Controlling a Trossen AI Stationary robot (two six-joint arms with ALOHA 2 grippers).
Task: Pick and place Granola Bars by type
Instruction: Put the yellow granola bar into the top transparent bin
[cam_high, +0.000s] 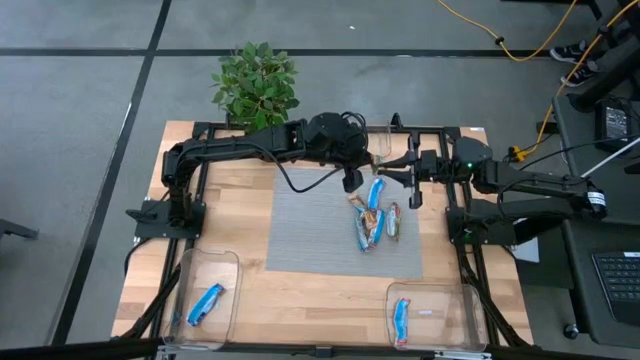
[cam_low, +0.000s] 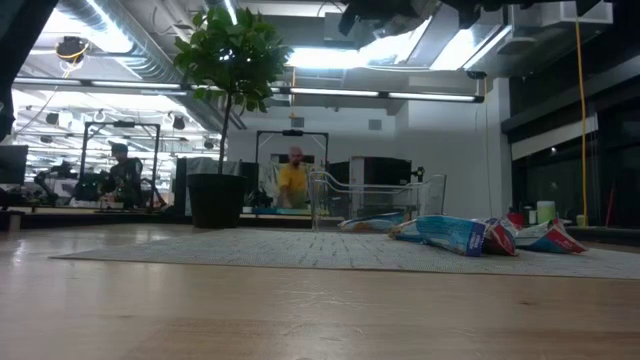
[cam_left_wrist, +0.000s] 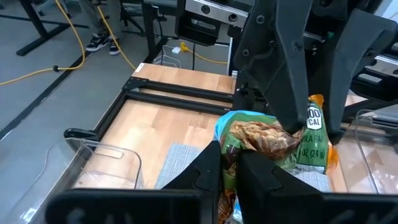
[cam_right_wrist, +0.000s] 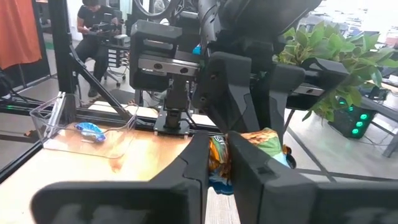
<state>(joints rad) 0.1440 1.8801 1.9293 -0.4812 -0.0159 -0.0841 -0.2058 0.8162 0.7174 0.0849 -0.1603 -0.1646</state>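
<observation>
Both arms met over the far side of the grey mat (cam_high: 300, 225), and both pinched the same bar (cam_left_wrist: 273, 140) between them. In the left wrist view, the left gripper (cam_left_wrist: 231, 163) had its two fingers pressed close on the near end of this green and orange bar, and the right arm's fingers (cam_left_wrist: 292, 93) held the other end. In the right wrist view, the right gripper (cam_right_wrist: 217, 163) was squeezed on the bar (cam_right_wrist: 249, 152) too. It looked like a hand-over from one arm to the other. The other Granola Bars (cam_high: 372, 222) lay in a small heap on the mat, just under the grippers. One blue bar (cam_high: 205, 303) lay in the clear bin (cam_high: 232, 262) at the near left, and another bar (cam_high: 401, 321) lay in the clear bin (cam_high: 470, 300) at the near right. A plant (cam_high: 256, 85) stood at the far edge of the table. If both arms pulled while both held tight, the shiny wrapper might tear. If one let go too soon, the bar might slip and fall back onto the heap.
</observation>
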